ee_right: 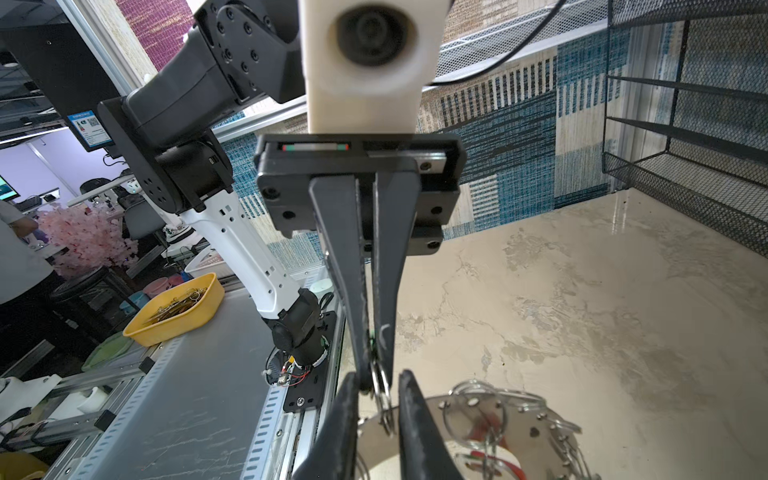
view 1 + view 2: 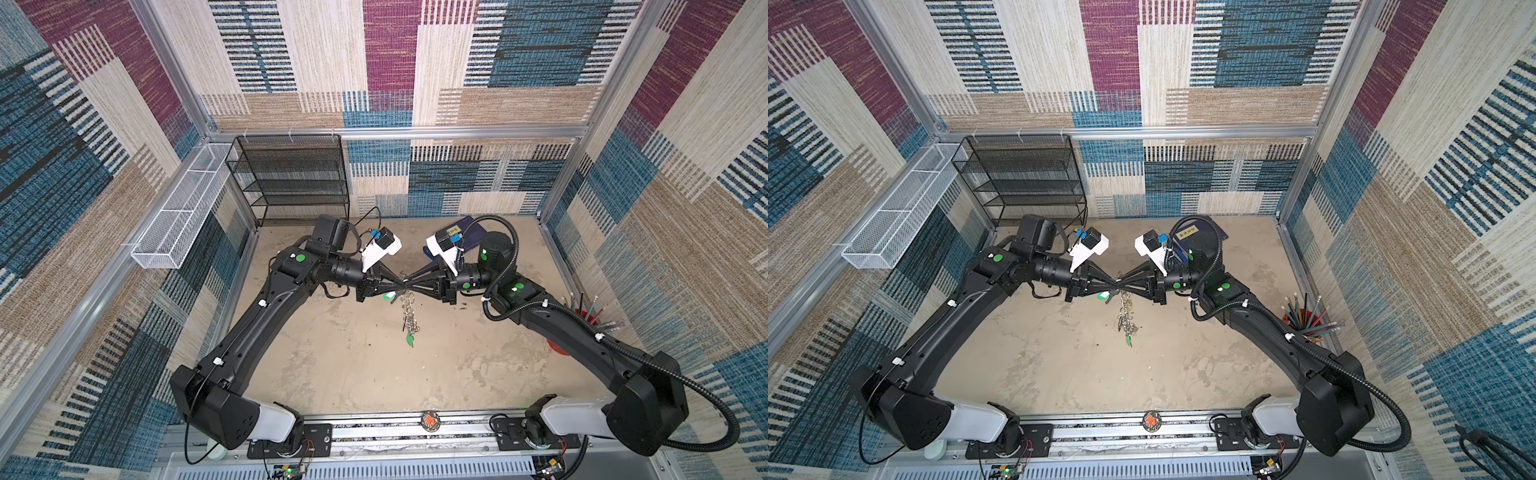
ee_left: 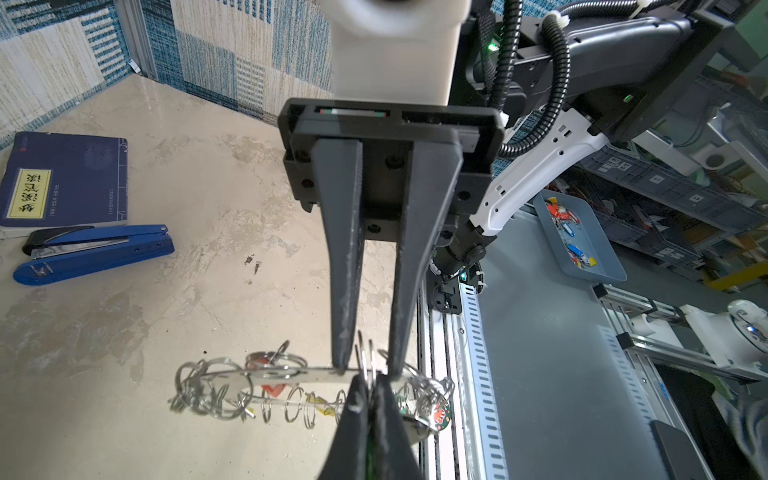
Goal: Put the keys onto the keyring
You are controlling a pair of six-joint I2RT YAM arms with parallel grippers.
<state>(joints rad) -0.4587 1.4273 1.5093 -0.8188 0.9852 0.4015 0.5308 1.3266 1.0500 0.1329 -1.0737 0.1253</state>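
Fingers [image 1: 353, 270] of left gripper [image 1: 376, 380] were pressed together on a split ring [image 3: 365, 353] at the rim of the keyring [image 3: 299, 374], which hung above the table [image 2: 353, 353]. Right gripper [image 3: 369, 365] fingers stood apart, straddling that ring. Green tag [image 2: 389, 296] hung just under left gripper. Threading judged unfinished. Bare table lay below; stapler [image 3: 95, 253] well apart.

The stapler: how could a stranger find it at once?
In the left wrist view, look across the beige stone-patterned tabletop toward the patterned wall. There lies a dark blue book with a yellow label, and beside it the long blue metal stapler. Only it is narrow, with a black end.
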